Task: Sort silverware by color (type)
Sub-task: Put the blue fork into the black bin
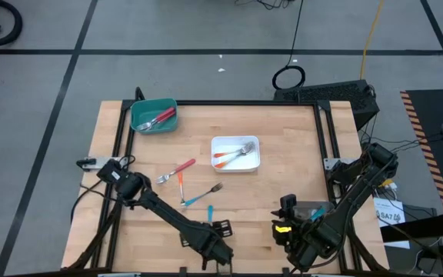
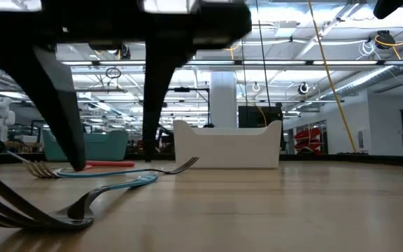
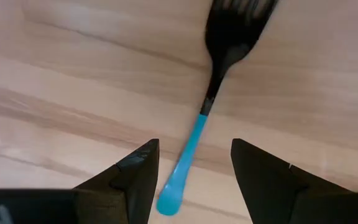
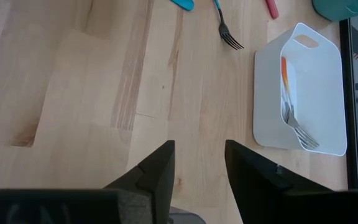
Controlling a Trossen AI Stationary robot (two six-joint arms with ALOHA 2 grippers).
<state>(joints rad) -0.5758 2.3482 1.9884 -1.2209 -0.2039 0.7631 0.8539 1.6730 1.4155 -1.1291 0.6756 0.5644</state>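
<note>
- A blue fork (image 3: 197, 118) lies flat on the worktop (image 1: 283, 192) near its front edge, handle end between the fingers of the left gripper (image 3: 191, 180), which stands open just above it, holding nothing.
- Mid-worktop, another blue fork (image 1: 204, 195) lies beside a red fork (image 1: 177, 170) and an orange fork (image 1: 181, 187).
- Red forks (image 1: 158, 118) sit in the teal tray (image 1: 140, 108) at the back left corner.
- Orange forks (image 1: 233, 155) lie in the white tray (image 1: 254, 163) near the centre.
- The right gripper (image 4: 199, 168) hovers open and empty by the front edge, well right of the loose forks.
</note>
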